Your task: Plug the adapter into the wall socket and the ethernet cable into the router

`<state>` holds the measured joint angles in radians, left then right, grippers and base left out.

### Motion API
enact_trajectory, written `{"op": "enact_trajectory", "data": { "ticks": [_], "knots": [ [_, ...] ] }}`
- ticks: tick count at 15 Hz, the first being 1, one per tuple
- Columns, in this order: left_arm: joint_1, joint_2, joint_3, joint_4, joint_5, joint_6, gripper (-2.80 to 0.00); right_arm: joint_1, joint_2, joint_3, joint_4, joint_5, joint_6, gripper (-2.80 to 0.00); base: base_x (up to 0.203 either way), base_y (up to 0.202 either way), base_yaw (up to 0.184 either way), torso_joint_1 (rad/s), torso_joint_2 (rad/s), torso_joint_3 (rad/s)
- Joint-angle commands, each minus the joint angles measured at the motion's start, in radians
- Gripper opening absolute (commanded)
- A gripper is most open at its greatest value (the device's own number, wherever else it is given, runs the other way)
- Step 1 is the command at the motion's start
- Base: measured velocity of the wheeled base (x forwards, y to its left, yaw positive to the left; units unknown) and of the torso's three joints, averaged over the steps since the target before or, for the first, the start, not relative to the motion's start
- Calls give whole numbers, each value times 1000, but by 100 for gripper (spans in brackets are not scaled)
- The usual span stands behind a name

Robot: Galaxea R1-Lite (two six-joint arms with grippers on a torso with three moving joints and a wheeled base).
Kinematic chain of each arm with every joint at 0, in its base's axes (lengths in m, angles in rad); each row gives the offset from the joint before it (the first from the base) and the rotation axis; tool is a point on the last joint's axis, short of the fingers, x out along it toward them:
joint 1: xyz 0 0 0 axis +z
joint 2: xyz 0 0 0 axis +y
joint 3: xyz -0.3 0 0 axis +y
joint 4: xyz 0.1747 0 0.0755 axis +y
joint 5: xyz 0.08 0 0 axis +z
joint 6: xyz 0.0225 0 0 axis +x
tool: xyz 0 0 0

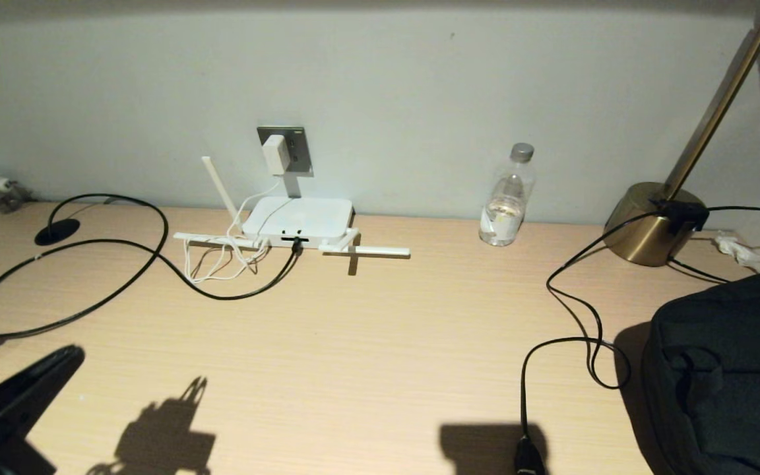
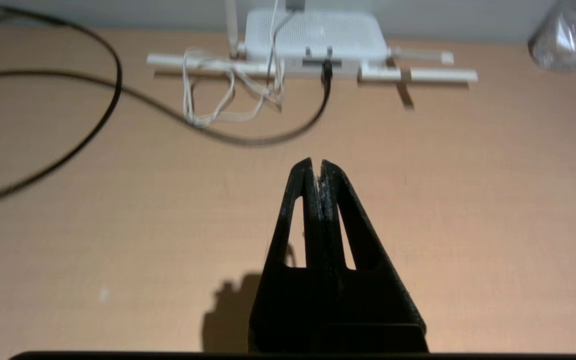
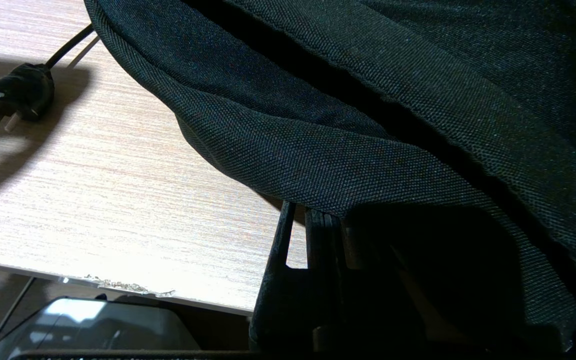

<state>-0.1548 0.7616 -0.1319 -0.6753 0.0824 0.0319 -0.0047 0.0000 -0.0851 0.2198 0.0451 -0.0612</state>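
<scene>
The white adapter [image 1: 275, 154] sits plugged into the grey wall socket [image 1: 295, 142], and its thin white cord [image 1: 221, 260] lies bunched beside the router [image 1: 301, 220]. The black ethernet cable [image 1: 149, 264] loops across the desk, and its end [image 2: 326, 72] is seated in a front port of the router [image 2: 315, 35]. My left gripper [image 2: 316, 165] is shut and empty, raised well above the desk at the near left [image 1: 57, 359], well short of the router. My right gripper [image 3: 309, 220] is parked at the desk's near right edge, shut, with its tips hidden under a black bag [image 3: 368, 100].
A water bottle [image 1: 507, 198] stands by the wall right of the router. A brass lamp base [image 1: 650, 224] and its thin black cord [image 1: 578, 316] with an unplugged plug [image 3: 20, 92] lie on the right. The black bag [image 1: 729, 369] fills the near right corner.
</scene>
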Motion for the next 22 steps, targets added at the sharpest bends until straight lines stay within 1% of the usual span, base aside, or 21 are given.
{"op": "enact_trajectory", "data": {
  "ticks": [1,2,4,6,7,8,9,11,19,22],
  "knots": [
    [38,-329,51,169,-24,3,-280,0,2,-1,1,0,-1,-280,0,0,0,0,0,0],
    [59,-484,57,277,-45,5,-280,0,2,1,1,1,-8,-280,0,0,0,0,0,0],
    [93,-694,78,413,-55,6,-280,0,2,1,1,-1,3,-280,0,0,0,0,0,0],
    [127,-782,105,546,-68,11,-280,0,2,1,1,-1,3,-280,0,0,0,0,0,0],
    [145,-778,118,638,-79,13,-280,0,2,0,1,-1,4,-280,0,0,0,0,0,0],
    [159,-762,130,674,-90,15,-280,0,2,1,1,-1,3,-280,0,0,0,0,0,0],
    [159,-763,132,674,-88,16,-280,0,2,-1,1,-1,3,-280,0,0,0,0,0,0],
    [158,-763,132,671,-81,-44,-280,0,2,1,1,-1,3,-280,0,0,0,0,0,0],
    [159,-763,132,671,-81,-44,-280,0,2,8,-7,-5,-2,-280,0,0,0,0,0,0],
    [159,-763,132,671,-81,-44,-280,0,2,65,-170,-6,-18,-280,0,0,0,0,0,0]
  ]
}}
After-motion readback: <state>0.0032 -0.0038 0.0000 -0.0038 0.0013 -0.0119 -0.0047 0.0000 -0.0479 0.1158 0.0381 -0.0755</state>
